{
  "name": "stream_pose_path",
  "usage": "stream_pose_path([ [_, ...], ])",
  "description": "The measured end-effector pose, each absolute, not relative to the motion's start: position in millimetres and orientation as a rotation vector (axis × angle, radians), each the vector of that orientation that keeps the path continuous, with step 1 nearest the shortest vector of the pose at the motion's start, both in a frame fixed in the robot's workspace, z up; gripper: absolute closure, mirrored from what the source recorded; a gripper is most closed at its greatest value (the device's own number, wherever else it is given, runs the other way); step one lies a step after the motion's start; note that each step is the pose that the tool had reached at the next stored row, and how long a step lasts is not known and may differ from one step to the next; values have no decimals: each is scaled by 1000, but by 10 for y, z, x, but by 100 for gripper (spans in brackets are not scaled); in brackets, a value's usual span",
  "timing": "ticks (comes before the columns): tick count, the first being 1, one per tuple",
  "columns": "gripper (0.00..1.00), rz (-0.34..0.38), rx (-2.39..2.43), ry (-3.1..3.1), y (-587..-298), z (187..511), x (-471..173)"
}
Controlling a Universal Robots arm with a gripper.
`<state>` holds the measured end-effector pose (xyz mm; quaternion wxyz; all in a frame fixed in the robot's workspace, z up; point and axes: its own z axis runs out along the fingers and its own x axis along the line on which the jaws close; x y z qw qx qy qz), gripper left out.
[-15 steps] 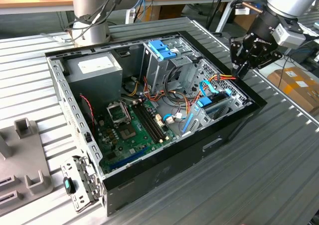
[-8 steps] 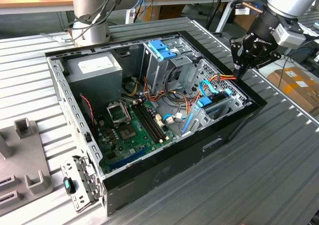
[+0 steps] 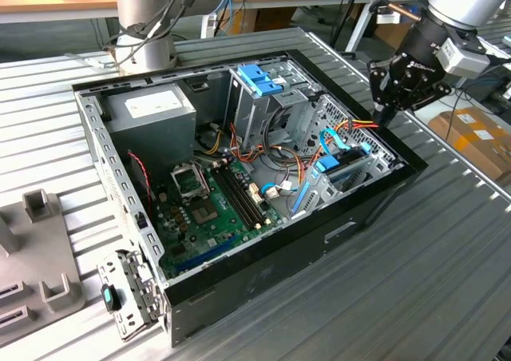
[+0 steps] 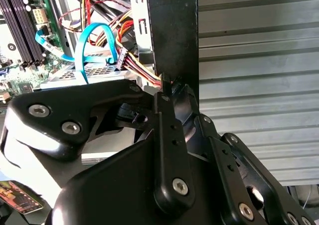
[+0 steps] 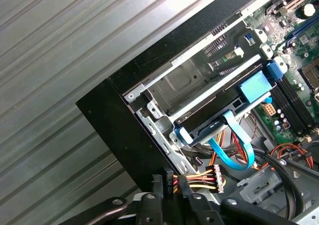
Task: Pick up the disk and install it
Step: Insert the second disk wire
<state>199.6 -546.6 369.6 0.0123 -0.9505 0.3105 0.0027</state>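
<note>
The disk [image 3: 345, 169] lies flat in the drive bay at the corner of the open computer case [image 3: 319, 233] on the exterior view's right. Blue plastic edges it, and a blue ribbon cable [image 4: 82, 56] loops over its black top [image 4: 94, 73]. In the first wrist view the disk [image 5: 234, 105] sits under the bay's metal rails. My gripper [image 3: 389, 109] hangs just above the case's corner wall, beside the disk. Its fingers [image 4: 164, 130] are shut on a black power connector [image 5: 167, 181] with red, yellow and black wires [image 5: 199, 179].
A grey power-supply box [image 3: 152, 109] and a tall metal cage with a blue top [image 3: 259, 89] stand at the back of the case, the motherboard [image 3: 207, 209] in front. A second arm's base [image 3: 144, 33] stands behind. A grey fixture [image 3: 40, 249] lies at the left, a cardboard box [image 3: 479, 137] at the right.
</note>
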Motion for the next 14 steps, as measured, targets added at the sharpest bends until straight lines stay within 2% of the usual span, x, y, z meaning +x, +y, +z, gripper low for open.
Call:
stream_pose_path([
  [10, 72, 9, -2963, 968, -5475, 3684, 1996],
  [11, 74, 8, -2963, 968, -5475, 3684, 1996],
  [12, 84, 8, -2963, 968, -5476, 3684, 1996],
  [14, 84, 9, -2963, 968, -5476, 3684, 1996],
])
